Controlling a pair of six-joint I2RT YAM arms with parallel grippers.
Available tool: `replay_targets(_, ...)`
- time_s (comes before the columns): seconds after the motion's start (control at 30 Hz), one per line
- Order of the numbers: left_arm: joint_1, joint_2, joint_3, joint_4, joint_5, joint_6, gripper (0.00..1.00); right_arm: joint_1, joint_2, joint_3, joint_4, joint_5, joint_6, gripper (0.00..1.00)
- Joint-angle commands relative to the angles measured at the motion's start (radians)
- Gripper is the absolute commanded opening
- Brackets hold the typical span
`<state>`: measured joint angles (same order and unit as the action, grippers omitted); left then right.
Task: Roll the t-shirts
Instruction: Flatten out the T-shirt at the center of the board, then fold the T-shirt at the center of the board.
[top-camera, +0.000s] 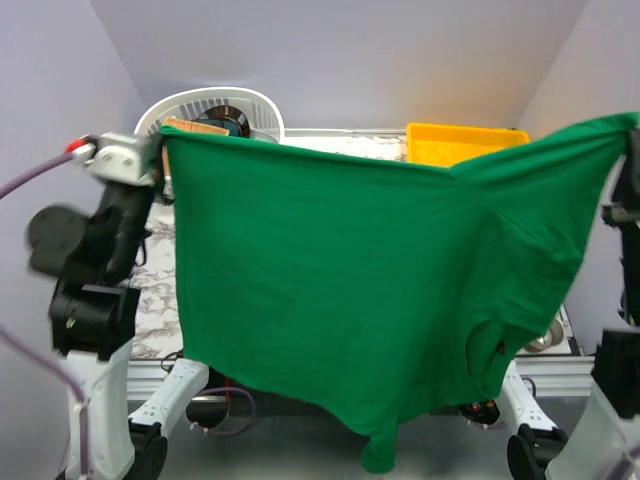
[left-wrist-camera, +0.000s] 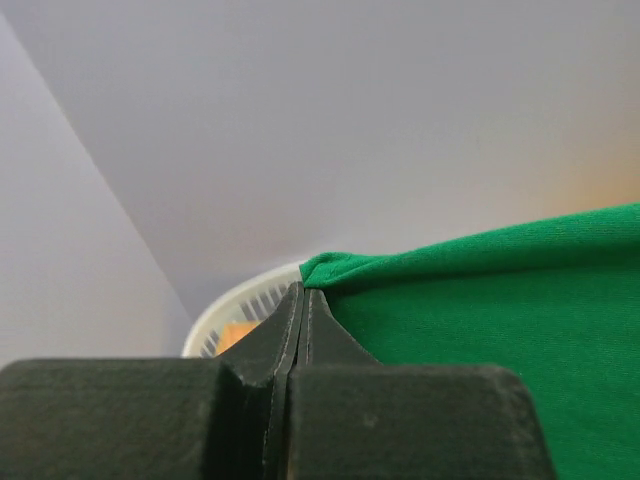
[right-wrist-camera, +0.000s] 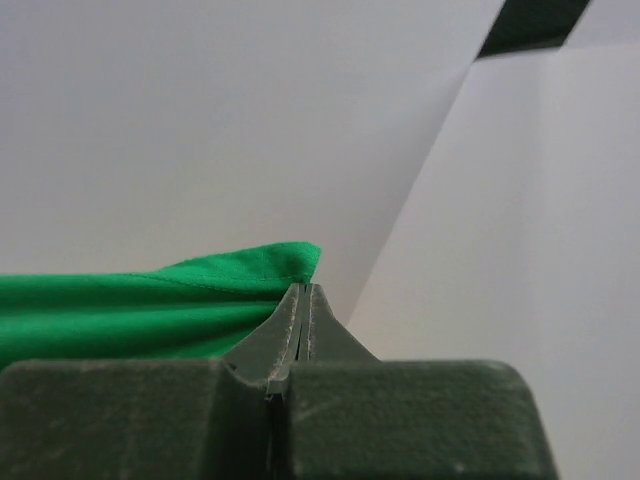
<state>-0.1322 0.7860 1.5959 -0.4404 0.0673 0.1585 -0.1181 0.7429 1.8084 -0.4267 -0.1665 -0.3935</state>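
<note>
Pale lilac walls; patterned table (top-camera: 150, 290) below. Far left: left gripper (left-wrist-camera: 303, 297) raised, jaws pinched tight on corner of t-shirt (top-camera: 350, 270). Green t-shirt hangs in air like curtain, top edge stretched left-to-right between both arms, lower end drooping past near table edge. Yellow bin (top-camera: 462, 142) behind. Far right: right gripper (right-wrist-camera: 303, 292) clamped on opposite corner, slightly higher. Likely next: lower cloth flat onto table.

We note plain pale lavender walls (top-camera: 350, 60) closing behind a patterned table (top-camera: 155, 300), a yellow bin (top-camera: 445, 142) at its far edge.
</note>
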Motion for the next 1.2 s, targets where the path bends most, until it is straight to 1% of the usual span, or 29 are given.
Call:
replay_targets(0.0,0.009,0.122,-0.218,-0.077,0.068,0.032,0.0,-0.006,0.102,-0.26,0.036,-0.149,0.015,0.0)
replay_targets(0.07,0.009,0.171,-0.321,-0.075,0.1,0.032,0.0,-0.006,0.145,-0.361,0.043,-0.203,0.013,0.0)
replay_targets(0.1,0.009,0.192,-0.352,-0.073,0.129,0.033,0.0,-0.005,0.168,-0.464,0.049,-0.246,0.015,0.0)
replay_targets(0.17,0.009,0.261,-0.439,-0.06,0.16,0.048,0.0,-0.005,0.252,-0.549,0.06,-0.278,0.008,0.0)
replay_targets(0.23,0.008,0.318,-0.49,-0.014,0.184,0.082,0.0,-0.005,0.321,-0.627,0.08,-0.312,-0.011,0.0)
replay_targets(0.27,0.008,0.387,-0.526,0.006,0.187,0.098,0.0,-0.005,0.416,-0.641,0.094,-0.317,-0.018,0.0)
replay_targets(0.33,0.008,0.474,-0.54,0.069,0.171,0.142,0.0,-0.005,0.522,-0.643,0.155,-0.312,-0.022,0.0)
replay_targets(0.37,0.008,0.577,-0.531,0.087,0.155,0.159,0.0,-0.003,0.641,-0.627,0.169,-0.311,-0.025,0.01)
replay_targets(0.4,0.008,0.635,-0.512,0.104,0.14,0.176,0.0,-0.002,0.715,-0.6,0.199,-0.308,-0.028,0.01)
replay_targets(0.43,0.008,0.692,-0.486,0.121,0.073,0.182,0.0,0.001,0.774,-0.571,0.212,-0.289,-0.034,0.0)
replay_targets(0.47,0.011,0.814,-0.403,0.117,0.045,0.184,0.0,0.005,0.83,-0.487,0.218,-0.28,-0.044,0.0)
replay_targets(0.5,0.014,0.869,-0.354,0.102,0.023,0.182,0.0,0.011,0.946,-0.439,0.218,-0.272,-0.057,0.0)
replay_targets(0.53,0.017,0.918,-0.305,0.065,0.016,0.181,0.0,0.017,0.995,-0.395,0.214,-0.254,-0.083,0.0)
replay_targets(0.57,0.02,0.997,-0.21,0.051,0.014,0.168,0.0,0.018,1.051,-0.27,0.206,-0.243,-0.09,0.0)
replay_targets(0.6,0.028,1.022,-0.176,0.043,0.014,0.159,0.0,0.02,1.141,-0.212,0.185,-0.234,-0.091,0.0)
replay_targets(0.67,0.029,1.07,-0.111,0.063,0.011,0.145,0.0,0.02,1.236,-0.082,0.155,-0.202,-0.085,0.0)
replay_targets(0.7,0.028,1.082,-0.093,0.066,0.014,0.139,0.0,0.02,1.269,0.027,0.125,-0.191,-0.084,0.0)
replay_targets(0.73,0.028,1.093,-0.076,0.062,0.019,0.133,0.0,0.02,1.333,0.07,0.112,-0.183,-0.082,0.0)
replay_targets(0.8,0.023,1.116,-0.041,0.051,0.026,0.133,0.0,0.02,1.375,0.155,0.079,-0.177,-0.079,0.01)
replay_targets(0.9,0.019,1.118,-0.037,0.036,0.032,0.144,0.0,0.02,1.379,0.157,0.049,-0.185,-0.071,0.0)
replay_targets(1.03,0.02,1.078,-0.077,0.025,0.058,0.148,0.0,0.02,1.261,-0.015,0.055,-0.185,-0.059,0.0)
replay_targets(1.07,0.02,1.05,-0.108,0.025,0.069,0.151,0.0,0.02,1.195,-0.111,0.063,-0.186,-0.059,0.01)
replay_targets(1.13,0.022,1.023,-0.142,0.022,0.094,0.153,0.0,0.02,1.127,-0.213,0.081,-0.189,-0.061,0.0)
replay_targets(1.17,0.022,0.998,-0.174,0.022,0.098,0.151,0.0,0.018,1.101,-0.294,0.08,-0.191,-0.062,0.0)
